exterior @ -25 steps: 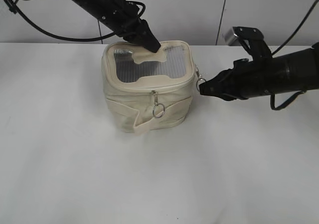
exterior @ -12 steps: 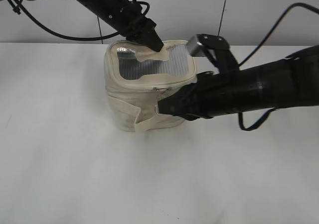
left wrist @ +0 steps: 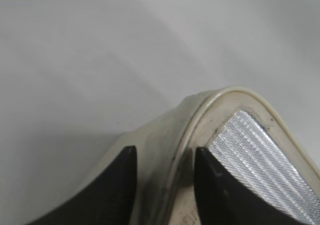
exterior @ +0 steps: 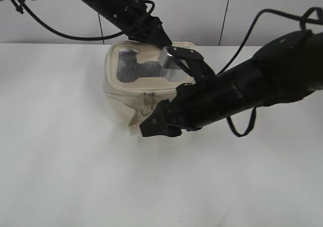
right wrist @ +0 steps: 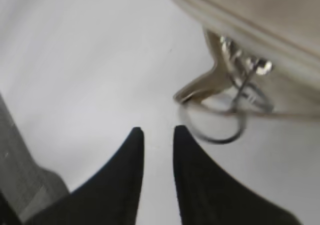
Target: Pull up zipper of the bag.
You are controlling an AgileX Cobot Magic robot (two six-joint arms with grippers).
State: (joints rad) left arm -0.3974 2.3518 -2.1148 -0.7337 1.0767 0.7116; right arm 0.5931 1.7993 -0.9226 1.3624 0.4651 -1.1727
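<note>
We see the bag point(exterior: 126, 93) standing on the table point(exterior: 60, 161), towards its back edge. Our left gripper point(exterior: 160, 37) sits on the bag's rear top rim. Our right gripper point(exterior: 147, 127) lies across the bag's front, its tips just below and beside the zipper point(exterior: 147, 104) pull hanging on the front face.

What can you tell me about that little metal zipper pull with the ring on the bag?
The zipper pull is small, silver and shiny, ending in a thin wire ring that hangs loose against the cream bag. It sits at the front of the top rim. The right gripper has its tips just short of the ring, slightly apart, not touching it.
</note>
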